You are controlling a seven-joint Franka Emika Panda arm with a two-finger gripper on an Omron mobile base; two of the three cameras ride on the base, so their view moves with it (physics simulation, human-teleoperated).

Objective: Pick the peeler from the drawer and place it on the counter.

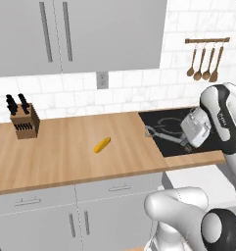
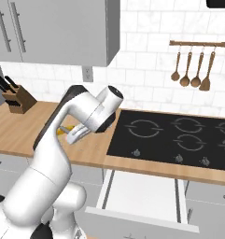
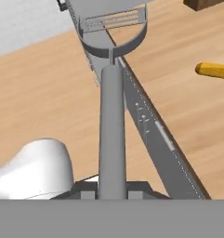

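Note:
My gripper is shut on the handle of the peeler, a slim silver-grey tool. It hangs high in front of the counter's front edge, its loop head pointing toward the wooden counter. In the hand view the peeler rises straight up from between my fingertips, and the counter lies behind it. The pale drawer stands pulled out below the cooktop. From the right base view, my own gripper covers most of the peeler.
A stubby yellow object lies mid-counter, left of the peeler. A knife block stands at the far left against the tiled wall. Wooden spoons hang on a rail above the cooktop. Grey cabinets hang above.

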